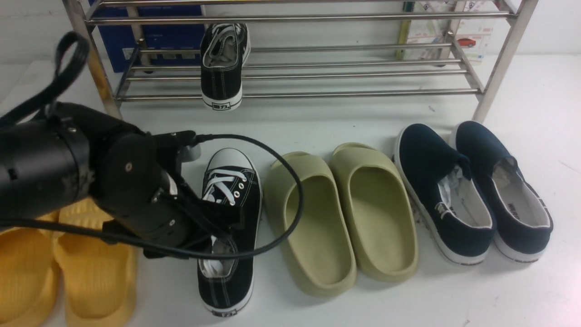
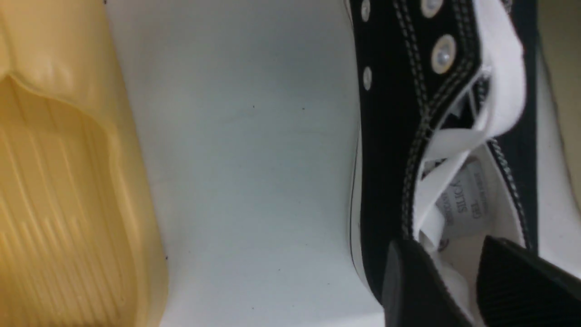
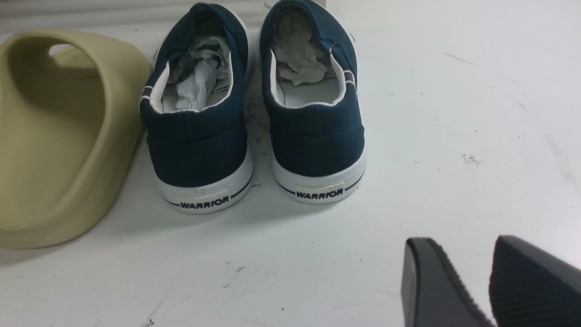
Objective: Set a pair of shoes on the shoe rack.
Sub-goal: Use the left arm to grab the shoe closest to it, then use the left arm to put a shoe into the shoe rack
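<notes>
A: One sneaker (image 1: 222,68) sits on the rack (image 1: 363,93); its mate (image 1: 233,213) lies on the bench (image 1: 317,122).
B: Left end effector (image 2: 447,247) gapes over the mate's opening. Pinch one side wall deeply, lift level, set alongside.

- Sneaker on the desk (image 1: 247,200): black canvas, white laces, white toe cap, white sole, white stitching, silvery eyelets.
- Sneaker on the shoe rack (image 1: 222,72): black with white stitching, white sole, grey lining.
- Shoe rack (image 1: 363,94): silvery metal.
- Foam slippers (image 1: 313,227): plain olive green.
- Slip-on shoes (image 1: 429,159): navy, white soles with a thin dark stripe.
- Ridged slippers (image 1: 95,272): yellow.
- Desk (image 1: 363,122): white.
- Left end effector (image 2: 447,250) and right end effector (image 3: 460,247): black, finely ribbed pads.
</notes>
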Tool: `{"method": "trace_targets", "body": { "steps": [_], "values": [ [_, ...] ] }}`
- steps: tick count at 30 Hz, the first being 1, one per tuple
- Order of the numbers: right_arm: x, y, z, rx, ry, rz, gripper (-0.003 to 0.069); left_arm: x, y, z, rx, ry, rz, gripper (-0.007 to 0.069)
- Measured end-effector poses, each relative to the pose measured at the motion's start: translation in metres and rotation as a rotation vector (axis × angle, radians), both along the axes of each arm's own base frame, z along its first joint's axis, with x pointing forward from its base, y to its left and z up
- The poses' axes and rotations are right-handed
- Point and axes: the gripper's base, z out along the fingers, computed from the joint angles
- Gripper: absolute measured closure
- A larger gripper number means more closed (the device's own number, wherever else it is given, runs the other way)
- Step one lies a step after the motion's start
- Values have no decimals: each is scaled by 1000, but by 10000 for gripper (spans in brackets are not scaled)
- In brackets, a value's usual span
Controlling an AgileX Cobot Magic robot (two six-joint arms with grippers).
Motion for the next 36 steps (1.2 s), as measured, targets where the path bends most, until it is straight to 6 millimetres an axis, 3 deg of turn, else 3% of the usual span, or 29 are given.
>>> {"method": "trace_targets", "body": {
  "steps": [5,9,11,16,18,23,29,33,36],
  "values": [
    [0,0,0,0,0,0,419,15,-3,-24,34,7,53,263],
    [0,0,0,0,0,0,419,25,-5,-46,66,14,78,279],
    [0,0,0,0,0,0,419,27,-6,-53,68,29,95,308],
    [0,0,0,0,0,0,419,27,-8,-53,49,41,94,550],
    [0,0,0,0,0,0,419,25,-8,-49,45,37,79,624],
    [0,0,0,0,0,0,419,11,-3,-26,29,42,76,618],
    [0,0,0,0,0,0,419,-5,3,27,-52,-99,28,618],
    [0,0,0,0,0,0,419,4,-4,46,-80,-145,-7,618],
    [0,0,0,0,0,0,419,26,-15,53,-86,-172,-19,618]
  ]
}}
